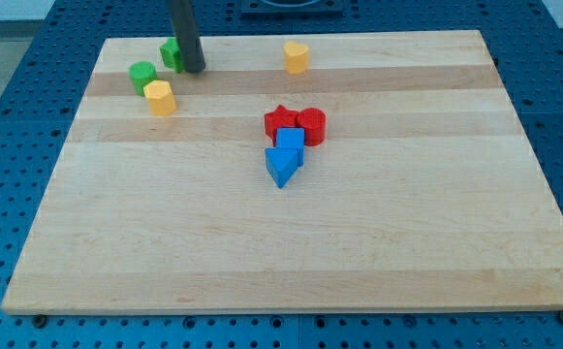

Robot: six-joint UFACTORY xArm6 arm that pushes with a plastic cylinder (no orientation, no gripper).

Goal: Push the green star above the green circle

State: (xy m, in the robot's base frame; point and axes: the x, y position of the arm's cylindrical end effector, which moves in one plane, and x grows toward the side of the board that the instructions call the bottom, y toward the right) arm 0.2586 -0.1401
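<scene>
While the rod stands near the board's top-left corner, its tip [195, 69] rests just beside the green star [171, 53], touching or nearly touching that block's right side; the rod hides part of the star, so its shape is only half readable. No fingers exist on this arm: it is a plain rod that holds nothing and can only shove.

From the single camera view, the green circle [142, 75] sits a little below and to the left of the star, close to the left edge, with a yellow block [160, 98] just beneath it. The star already lies nearer the top edge than the circle, though offset to the right, so I judge the job nearly finished: a short nudge leftward would line it up directly above the circle.

Elsewhere, another yellow block [297, 57] sits near the top edge toward the middle, and a red star [279, 121], red circle [311, 125] and two blue blocks [285, 155] huddle together at the board's centre, well apart from the work.
</scene>
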